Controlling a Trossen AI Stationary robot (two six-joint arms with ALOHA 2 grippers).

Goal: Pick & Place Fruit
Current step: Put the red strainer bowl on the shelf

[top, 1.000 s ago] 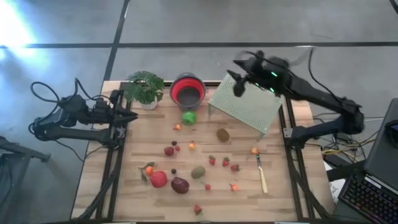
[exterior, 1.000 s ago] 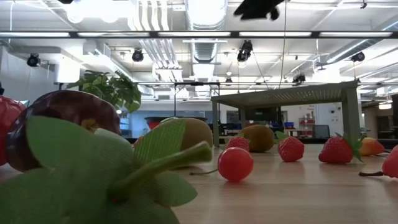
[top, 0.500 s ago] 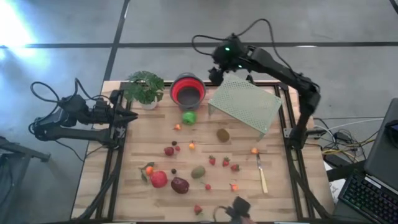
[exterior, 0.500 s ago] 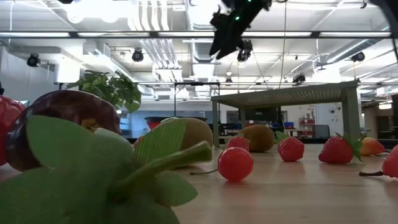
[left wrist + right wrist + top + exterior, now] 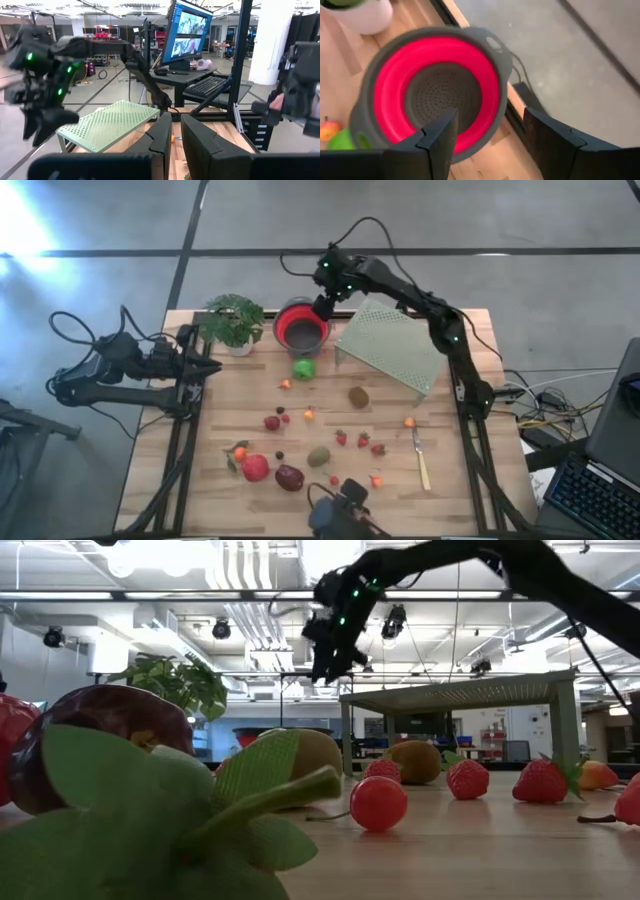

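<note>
The right gripper hangs over the red bowl, jaws apart and empty, maybe aiming there. The fruit lies on the worktop. The left gripper waits, jaws nearly shut.

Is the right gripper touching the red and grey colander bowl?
Apart. In the right wrist view the open right gripper hangs above the red and grey colander bowl; the low view shows it high over the table.

We see a red colander with a grey perforated base, a pale green dotted rack, a green apple, a red apple and a light wooden surface.
</note>
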